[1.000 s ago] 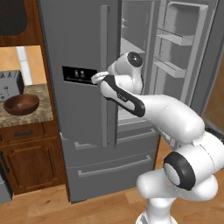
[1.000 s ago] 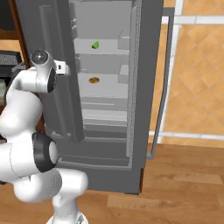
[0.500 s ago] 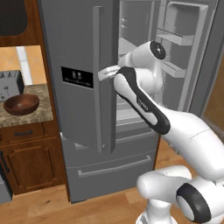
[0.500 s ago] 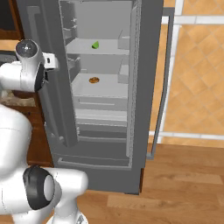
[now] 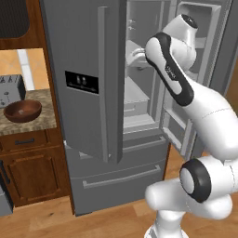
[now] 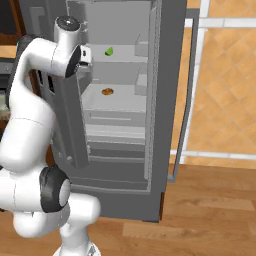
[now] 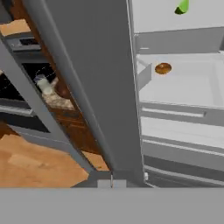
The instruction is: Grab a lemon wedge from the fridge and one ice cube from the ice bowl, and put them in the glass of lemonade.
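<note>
The grey fridge (image 5: 83,56) stands with its right door swung wide and its left door ajar. The lemon wedge (image 6: 109,50), tiny and yellow-green, lies on an upper shelf; it is at the top edge of the hand view (image 7: 181,6). My gripper (image 6: 86,57) is shut and empty, raised at the edge of the left door (image 7: 96,78), left of and slightly below the wedge. Its fingertips (image 7: 104,184) sit together. The ice bowl (image 5: 22,110) rests on the counter left of the fridge. Past the door, the glass of lemonade (image 7: 42,83) stands by that bowl.
A tiny orange lump (image 6: 106,91) lies on the shelf below the wedge. A grey toaster (image 5: 10,90) stands behind the bowl. The open right door (image 6: 187,90) with its bins (image 5: 200,42) flanks the compartment. Wooden floor (image 6: 210,200) lies in front.
The arm has risen and swung right, from in front of the left door's dispenser to the door's edge at the open compartment. The jaws have closed fully.
</note>
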Motion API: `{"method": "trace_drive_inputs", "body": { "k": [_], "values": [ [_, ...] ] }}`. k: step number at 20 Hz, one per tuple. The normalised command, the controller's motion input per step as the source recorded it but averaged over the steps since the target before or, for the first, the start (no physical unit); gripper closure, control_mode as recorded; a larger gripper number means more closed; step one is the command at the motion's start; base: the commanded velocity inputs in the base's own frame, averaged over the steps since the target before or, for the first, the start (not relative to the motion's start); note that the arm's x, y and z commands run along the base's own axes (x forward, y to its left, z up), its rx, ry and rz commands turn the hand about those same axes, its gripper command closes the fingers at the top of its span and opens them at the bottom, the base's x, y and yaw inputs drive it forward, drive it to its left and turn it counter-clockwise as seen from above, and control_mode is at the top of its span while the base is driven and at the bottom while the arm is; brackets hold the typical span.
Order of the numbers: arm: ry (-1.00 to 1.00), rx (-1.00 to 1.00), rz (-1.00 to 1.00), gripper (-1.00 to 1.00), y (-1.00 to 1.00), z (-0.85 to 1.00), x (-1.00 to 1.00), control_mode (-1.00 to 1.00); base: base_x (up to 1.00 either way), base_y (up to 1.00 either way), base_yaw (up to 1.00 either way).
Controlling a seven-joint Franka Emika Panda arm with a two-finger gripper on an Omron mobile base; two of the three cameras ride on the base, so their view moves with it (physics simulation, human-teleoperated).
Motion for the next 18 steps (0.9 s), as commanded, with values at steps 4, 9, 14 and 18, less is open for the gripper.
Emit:
{"method": "trace_drive_inputs", "body": {
  "k": [4,9,14,18],
  "values": [
    [0.44,0.18,0.0,1.0,-0.42,-0.03,0.94,-1.0,0.0,0.0,0.0],
    [0.16,0.12,0.0,-1.0,0.03,-0.35,0.41,-1.0,0.0,0.0,0.0],
    [0.0,0.11,0.0,-1.0,0.21,-0.56,0.02,-1.0,0.0,0.0,0.0],
    [0.0,0.09,-0.03,-1.0,0.16,-0.21,0.08,-1.0,0.0,0.0,0.0]
  ]
}}
